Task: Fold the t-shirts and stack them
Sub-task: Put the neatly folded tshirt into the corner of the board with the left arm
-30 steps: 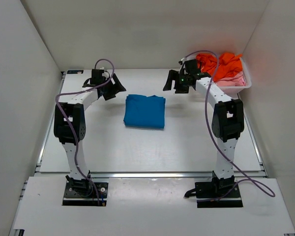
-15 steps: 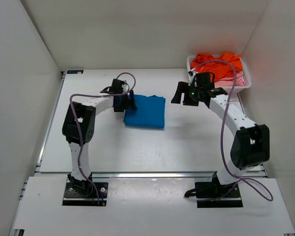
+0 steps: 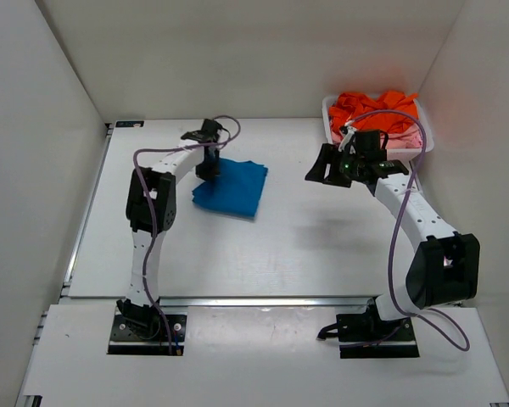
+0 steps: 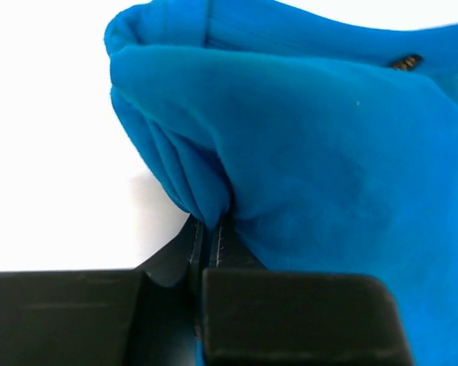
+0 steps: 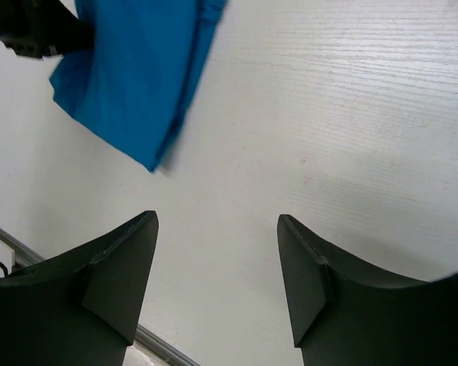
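Pinching bunched soft blue t-shirt (image 4: 328, 152), left fingers (image 4: 185, 258) clamped, right fingers (image 5: 114, 282) spread, empty

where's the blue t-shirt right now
In the top view the folded blue t-shirt lies left of centre on the table, its far-left corner pinched by the left end effector, apart from the white basket at far right.

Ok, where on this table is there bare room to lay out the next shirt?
The widest bare patch of table lies between the blue t-shirt and the right gripper, running to the near edge. The far right corner is crowded: the basket holds orange t-shirts, with the open right gripper beside it. The left gripper pinches the blue t-shirt.
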`<control>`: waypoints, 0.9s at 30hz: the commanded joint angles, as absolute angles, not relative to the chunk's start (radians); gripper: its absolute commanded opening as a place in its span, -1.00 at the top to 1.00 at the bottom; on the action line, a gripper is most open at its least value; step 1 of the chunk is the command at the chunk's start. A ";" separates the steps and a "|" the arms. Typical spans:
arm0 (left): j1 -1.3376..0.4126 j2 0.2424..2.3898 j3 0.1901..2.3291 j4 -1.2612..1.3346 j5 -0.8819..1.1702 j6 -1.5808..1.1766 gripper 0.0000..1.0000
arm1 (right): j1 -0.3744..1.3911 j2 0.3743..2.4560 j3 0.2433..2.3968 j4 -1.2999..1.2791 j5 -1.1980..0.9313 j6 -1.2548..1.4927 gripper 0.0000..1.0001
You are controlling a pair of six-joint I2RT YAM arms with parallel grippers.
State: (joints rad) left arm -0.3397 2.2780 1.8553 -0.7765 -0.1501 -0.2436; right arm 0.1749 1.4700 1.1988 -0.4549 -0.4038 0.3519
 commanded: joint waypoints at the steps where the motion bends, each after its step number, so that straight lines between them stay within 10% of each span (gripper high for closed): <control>1: -0.171 2.319 1.969 -0.911 -0.299 -0.178 1.00 | 0.172 1.436 1.220 -0.405 -0.442 0.336 -0.22; 10: -0.011 2.640 2.508 -0.982 -0.491 -0.058 1.00 | 0.196 1.463 1.247 -0.339 -0.459 0.337 -0.18; 27: 0.176 2.744 2.595 -0.508 -0.496 0.081 1.00 | 0.242 1.643 1.466 -0.511 -0.442 0.354 -0.18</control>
State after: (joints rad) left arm 0.1646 2.7457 2.5454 -0.6186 -0.5323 0.0566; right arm 0.2234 1.6314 1.3994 -0.4850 -0.4553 0.3492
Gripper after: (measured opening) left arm 0.184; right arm 0.590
